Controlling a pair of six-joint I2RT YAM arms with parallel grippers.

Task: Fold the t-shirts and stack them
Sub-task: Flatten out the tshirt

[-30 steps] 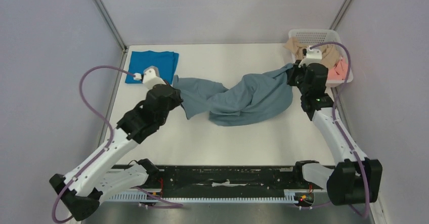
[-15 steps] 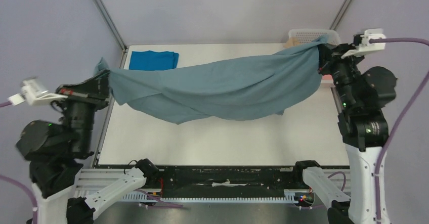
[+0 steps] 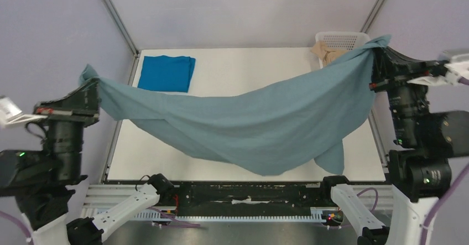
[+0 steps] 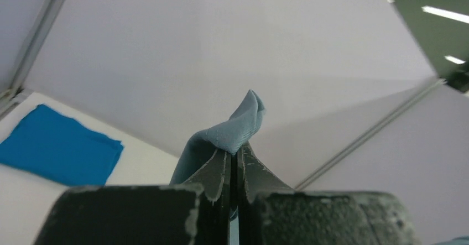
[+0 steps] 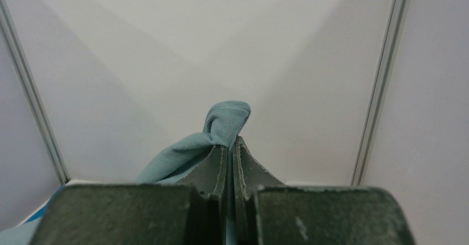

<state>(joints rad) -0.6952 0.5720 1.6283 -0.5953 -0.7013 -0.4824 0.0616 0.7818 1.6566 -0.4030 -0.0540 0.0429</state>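
My left gripper (image 3: 93, 88) and right gripper (image 3: 378, 62) were each clamped on a corner of the grey shirt (image 3: 260, 126), which hung sagging over the table (image 3: 243, 68). Both pinches looked shallow; pulling wider could slip a corner free, and the shirt would drop crumpled.

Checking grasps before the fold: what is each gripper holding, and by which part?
Both hold the grey-blue t-shirt, stretched between them. The left gripper pinches a bunched edge at one end, and the right gripper the opposite end.
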